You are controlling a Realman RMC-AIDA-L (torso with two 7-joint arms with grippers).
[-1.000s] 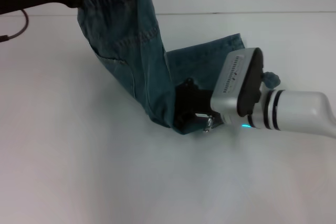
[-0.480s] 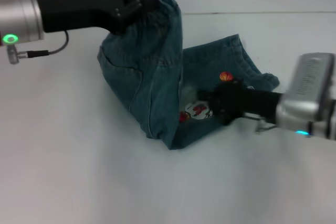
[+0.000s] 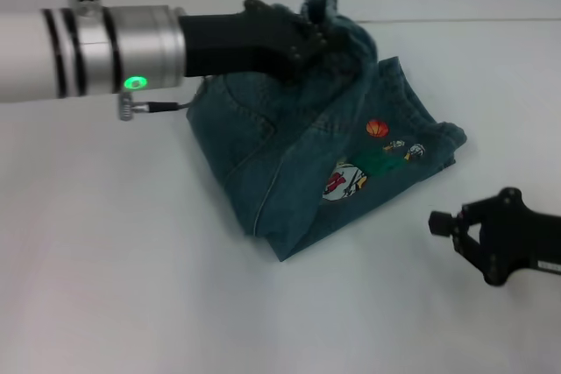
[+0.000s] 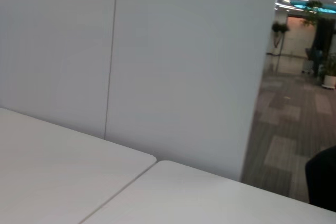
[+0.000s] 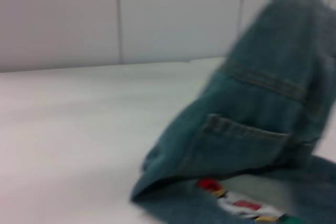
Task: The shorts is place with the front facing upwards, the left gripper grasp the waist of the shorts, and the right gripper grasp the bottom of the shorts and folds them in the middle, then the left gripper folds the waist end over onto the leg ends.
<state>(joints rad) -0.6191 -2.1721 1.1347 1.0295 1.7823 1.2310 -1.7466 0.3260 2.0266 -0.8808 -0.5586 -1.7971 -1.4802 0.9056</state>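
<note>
Denim shorts point(image 3: 298, 164): blue, lying on the white table point(image 3: 123, 286), centre of the head view, folded over on themselves, with the fold edge toward the near left and the leg ends toward the far right. Upper layer shows a back pocket and seams; lower layer shows embroidered patches point(image 3: 351, 177) in red, white, green and orange. Waist end bunched and lifted off the table at the far side, above the lower layer, not yet laid flat. Left gripper point(image 3: 317, 34): black, on a silver arm with a green light, reaching in from the left at the far side; jaws closed on the raised waist fabric. Right gripper point(image 3: 456, 238): black, low at the near right, apart from the shorts, just beyond the leg ends; jaws spread apart and holding nothing. Right wrist view: shorts point(image 5: 252, 129) seen from table level, upper layer rising as a slope with pocket stitching, patches under its edge. Left wrist view: table surface and a white partition wall point(image 4: 157, 66).
</note>
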